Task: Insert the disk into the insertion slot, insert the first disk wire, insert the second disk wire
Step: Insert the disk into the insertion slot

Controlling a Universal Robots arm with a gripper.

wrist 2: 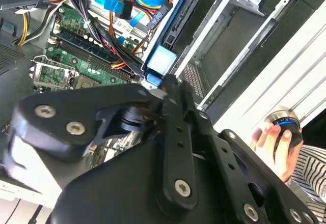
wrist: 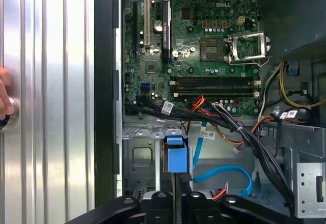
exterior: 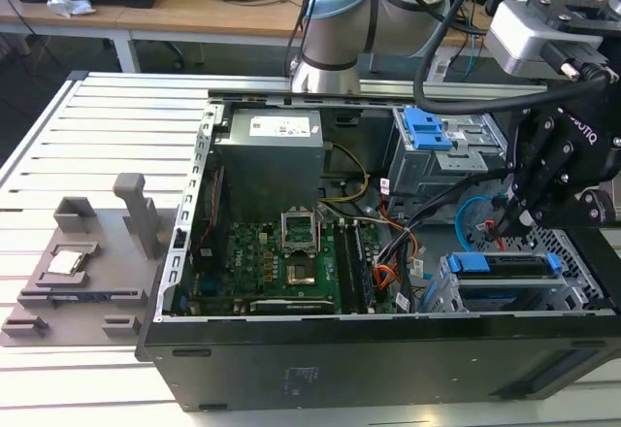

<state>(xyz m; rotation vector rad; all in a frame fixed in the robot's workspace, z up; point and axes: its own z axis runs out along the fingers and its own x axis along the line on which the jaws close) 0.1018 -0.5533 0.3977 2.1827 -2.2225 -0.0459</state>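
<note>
Spotter: black linkage gripper (exterior: 506,221) is hovering just above the silver perforated sheet-metal drive cage (exterior: 441,296). Jaw state: nearly shut; whether still moving, cannot tell.

Logger: flat grey hard drive in its bright blue plastic carrier (exterior: 505,274), where is it sitting?

Spotter: inside that cage, its blue end tab (wrist: 177,155) showing just beside the gripper in the first wrist view. Cage is sitting in the open black tower case (exterior: 388,369), near the green motherboard (exterior: 272,262).
</note>
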